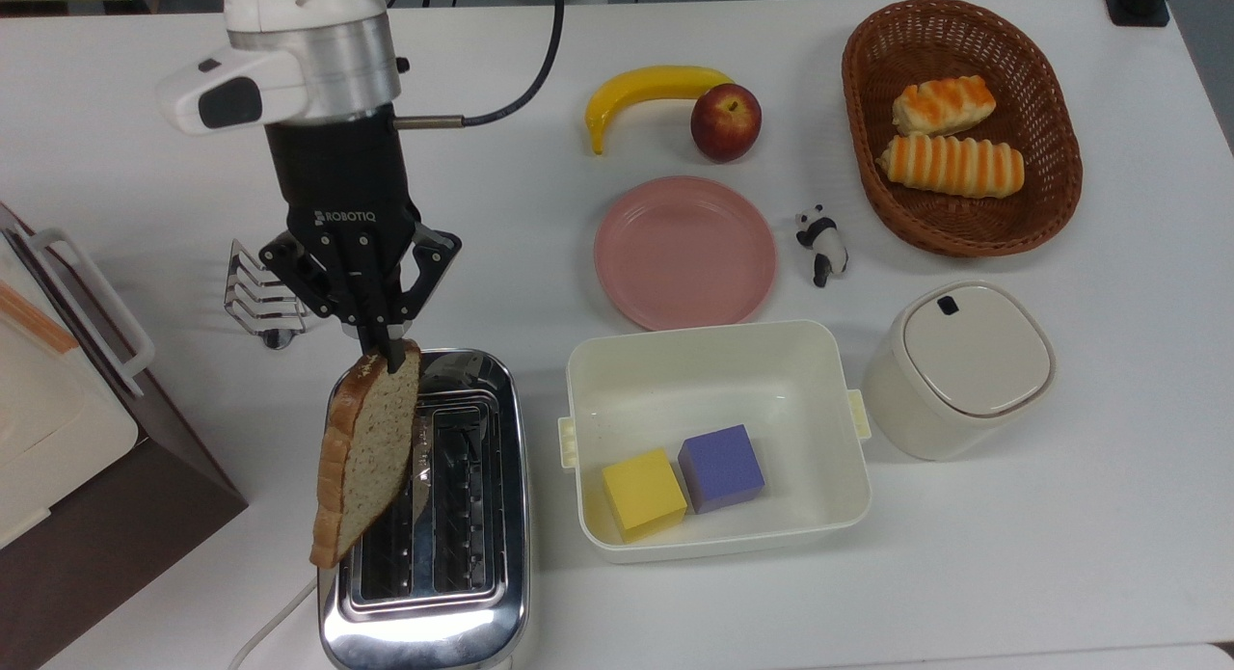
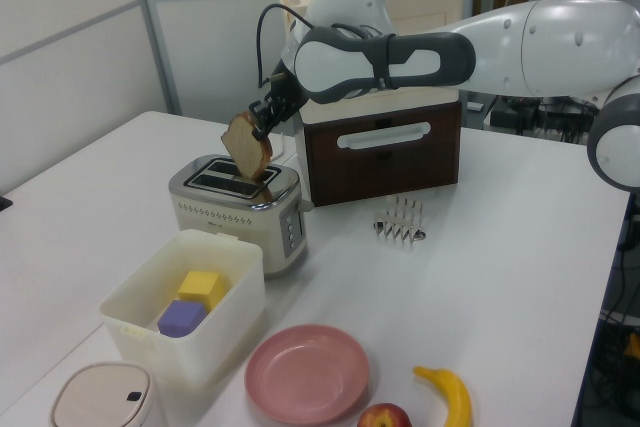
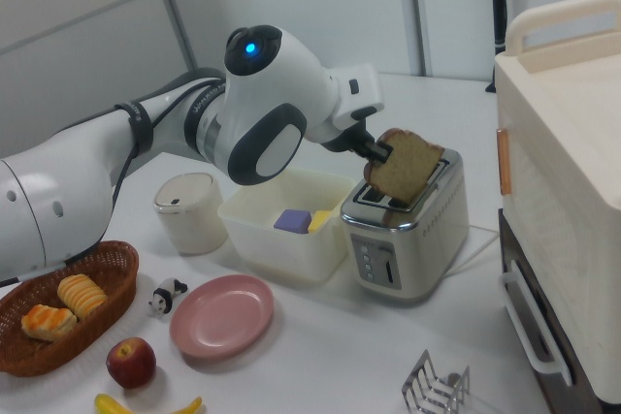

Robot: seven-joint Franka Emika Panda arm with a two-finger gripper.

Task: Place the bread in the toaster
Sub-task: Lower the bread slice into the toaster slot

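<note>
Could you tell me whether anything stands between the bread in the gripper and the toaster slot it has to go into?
Nothing visible does. The gripper holds the bread by its top edge, hanging tilted just above the toaster, and the dark slots below look open.

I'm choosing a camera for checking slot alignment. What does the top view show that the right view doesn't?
Top view alone: straight down into both dark slots of the toaster, with the bread overlapping the slot on the top view's left.

Right view alone: the toaster's front controls and the bread's lower edge at the slot opening.

Both: the gripper pinching the bread's top edge, the white bin, the pink plate and the basket.
</note>
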